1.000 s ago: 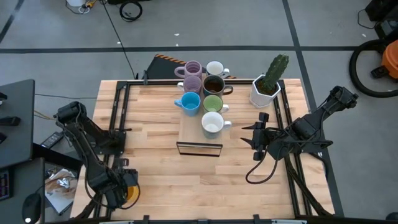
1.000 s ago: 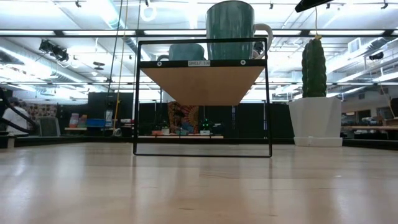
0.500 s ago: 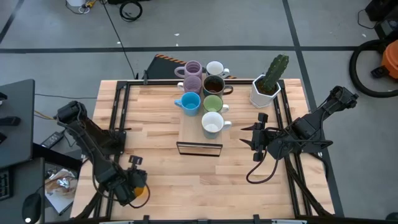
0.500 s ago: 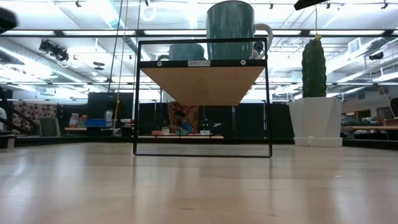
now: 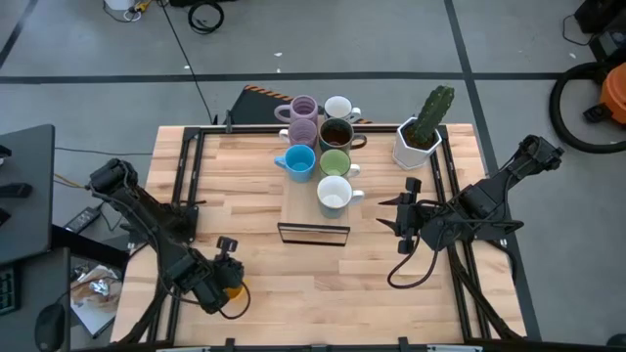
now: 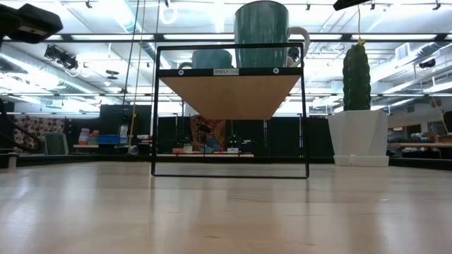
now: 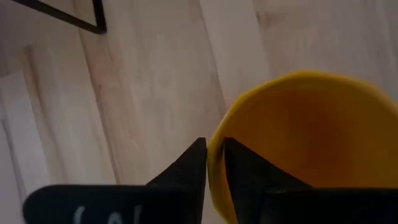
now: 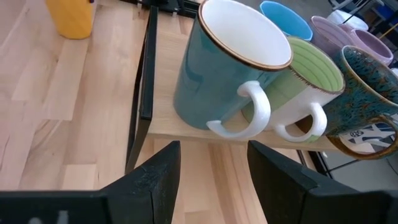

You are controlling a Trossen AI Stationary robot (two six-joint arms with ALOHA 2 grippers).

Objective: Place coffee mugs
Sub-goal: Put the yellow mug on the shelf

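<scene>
- Step in hand: the carry; the left gripper [image 5: 227, 277] has the orange mug [image 7: 305, 143] pinched by its rim, one finger inside and one outside, fingers narrow on the wall; in the high view mug and gripper sit over the near-left part of the counter [image 5: 245, 244], well apart from the shelf [image 5: 313, 200]
- I cannot tell from these views whether the mug is lifted or resting on the wood
- Seven mugs already stand on the shelf in two rows; left row from the back: two lilac mugs [image 5: 302, 119], then the blue mug [image 5: 297, 161]; right row: a white mug [image 5: 338, 108], the brown mug [image 5: 335, 133], the green mug [image 5: 335, 163], and at the front a teal-sided mug with a white inside [image 5: 334, 194]
- The free spot, as I judge it, is the bare front-left part of the shelf, just in front of the blue mug and beside the teal-sided one
- Next move calls for raising the orange mug above the shelf's front rail, bringing it in level over that bare spot, and lowering it clear of its neighbours; their handles and rims leave little room, so a knock is the risk
- The right gripper [image 5: 403, 220] waits with fingers wide, at the shelf's right side, holding nothing; the cactus [image 5: 423, 127] stands at the far right, out of the way
</scene>
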